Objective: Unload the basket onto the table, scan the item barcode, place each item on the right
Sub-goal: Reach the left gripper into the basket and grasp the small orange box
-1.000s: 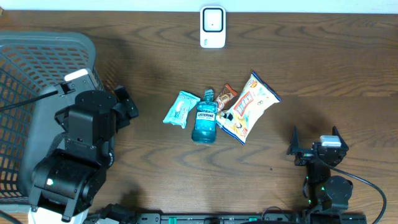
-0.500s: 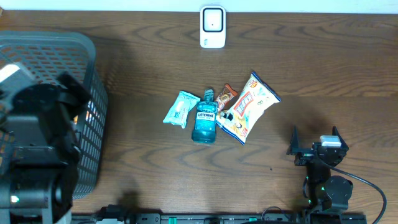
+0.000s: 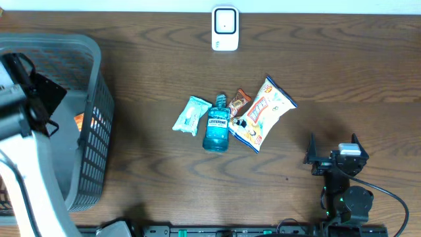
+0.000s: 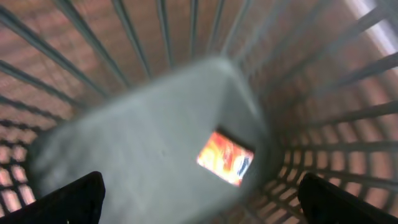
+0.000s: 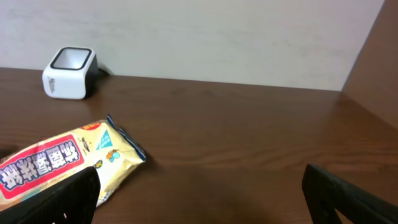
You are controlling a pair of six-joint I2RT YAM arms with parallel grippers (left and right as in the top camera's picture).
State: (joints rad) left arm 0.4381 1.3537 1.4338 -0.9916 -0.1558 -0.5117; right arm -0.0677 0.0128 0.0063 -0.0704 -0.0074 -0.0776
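At the 9 o'clock side of the table (image 3: 342, 72) stands a grey basket (image 3: 66, 43), and the left arm reaches over it. The wrist view looks down inside at a slant. The left fingers (image 4: 68, 199) are spread wide with nothing between them, and below them an orange packet (image 4: 225, 157) lies flat on the basket floor, toward its 4 o'clock corner. That view is blurred, so the packet's print cannot be read. The white scanner (image 3: 225, 28) sits at the table's 12 o'clock edge. Near the centre lies a blue mouthwash bottle (image 3: 216, 128), cap toward 12 o'clock. A teal packet (image 3: 191, 116) lies just beside it at 9 o'clock and a brown snack bar (image 3: 240, 101) at 1 o'clock. A yellow snack bag (image 3: 264, 112) at 3 o'clock overlaps the bar's end. The right arm rests at the table's 5 o'clock edge. The right fingers (image 5: 348, 193) are also wide apart and empty, pointing toward 12 o'clock, with the yellow bag at 10 o'clock.
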